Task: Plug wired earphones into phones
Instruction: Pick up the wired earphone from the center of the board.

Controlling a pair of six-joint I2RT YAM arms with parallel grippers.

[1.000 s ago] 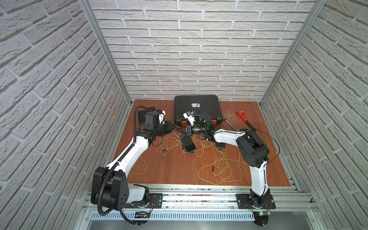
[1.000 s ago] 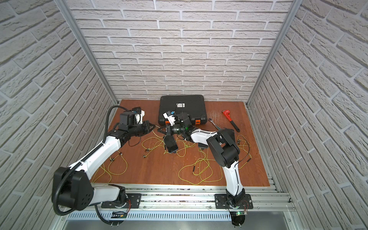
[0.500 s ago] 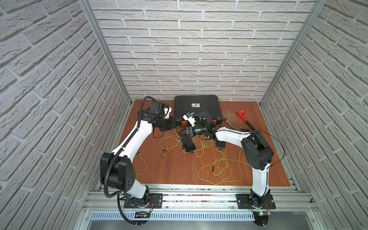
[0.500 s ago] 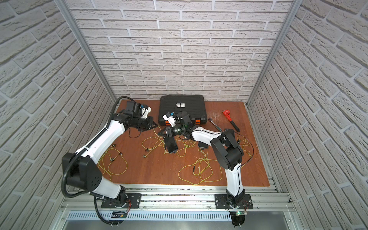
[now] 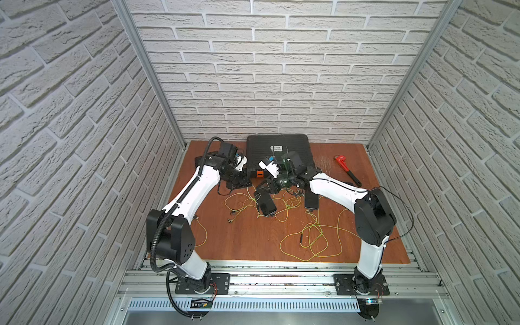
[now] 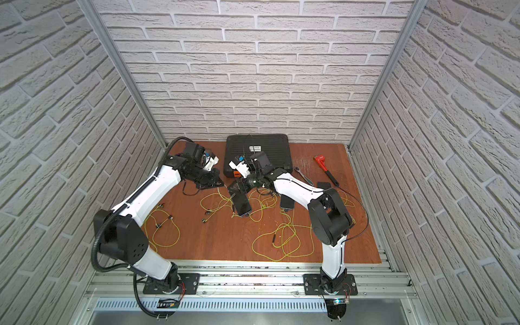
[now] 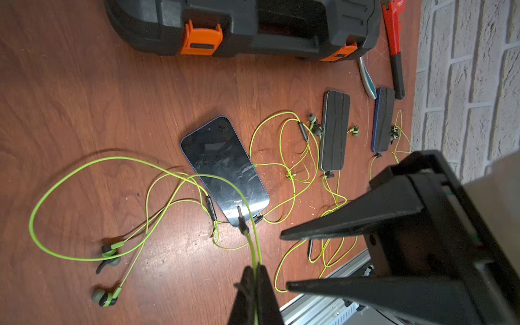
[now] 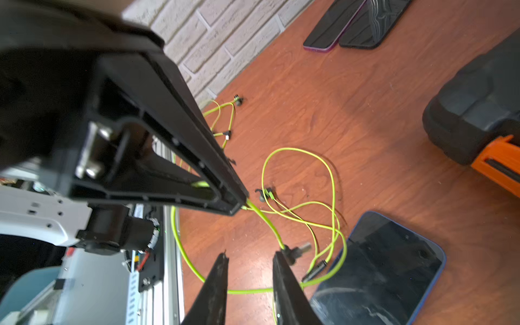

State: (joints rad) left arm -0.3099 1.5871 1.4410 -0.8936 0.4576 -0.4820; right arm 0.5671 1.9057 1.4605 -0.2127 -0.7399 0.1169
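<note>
In the left wrist view my left gripper (image 7: pixel 254 274) is shut on a yellow-green earphone cord (image 7: pixel 250 242). The cord's dark plug (image 7: pixel 241 222) hangs just over the near end of a glossy black phone (image 7: pixel 225 168). In the right wrist view my right gripper (image 8: pixel 250 257) is open, and the same plug (image 8: pixel 295 250) sits just outside one finger, beside that phone (image 8: pixel 388 267). Both top views show the two grippers tip to tip in front of the case, the left gripper (image 5: pixel 249 184) and the right gripper (image 5: pixel 258 190). More phones (image 7: pixel 334 129) (image 7: pixel 382 118) lie further right with cords plugged in.
A big black case (image 5: pixel 281 146) with orange latches stands at the back. A red pipe wrench (image 5: pixel 347 171) and a ratchet (image 6: pixel 304 175) lie to its right. Two overlapping phones (image 8: pixel 351 22) lie by the left wall. Loose cord loops (image 5: pixel 312 239) spread across the front.
My left arm turned its gripper, keeping the cord beside the right gripper. The right gripper's jaws went from shut to open.
</note>
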